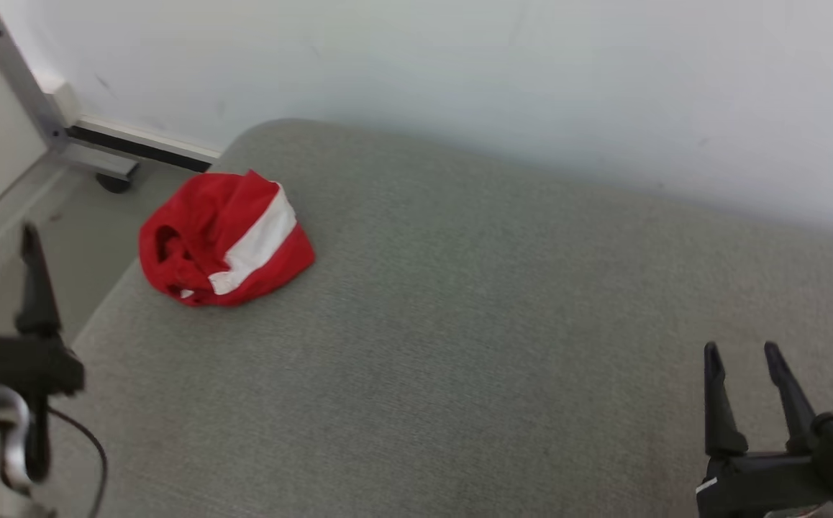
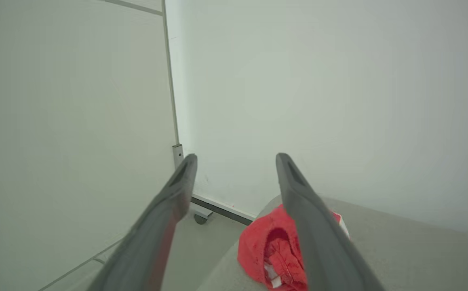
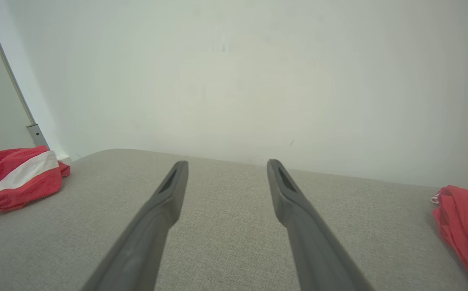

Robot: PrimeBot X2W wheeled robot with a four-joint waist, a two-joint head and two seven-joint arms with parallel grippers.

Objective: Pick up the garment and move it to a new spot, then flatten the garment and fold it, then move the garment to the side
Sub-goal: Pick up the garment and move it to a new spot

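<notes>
On the grey padded surface (image 1: 503, 338), at its far left corner, the red white-striped garment (image 1: 224, 241) sits crumpled and unfolded. The left jaws and right jaws stand wide apart, holding nothing, well clear of it. By my judgement every step remains, pickup first.

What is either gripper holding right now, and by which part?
Nothing. The left gripper and right gripper are both open and empty. The red-and-white garment lies bunched on the grey cushion, apart from both.

Bright, even, soft light; faint shadows; blurred near jaws, mild wide-angle stretch
</notes>
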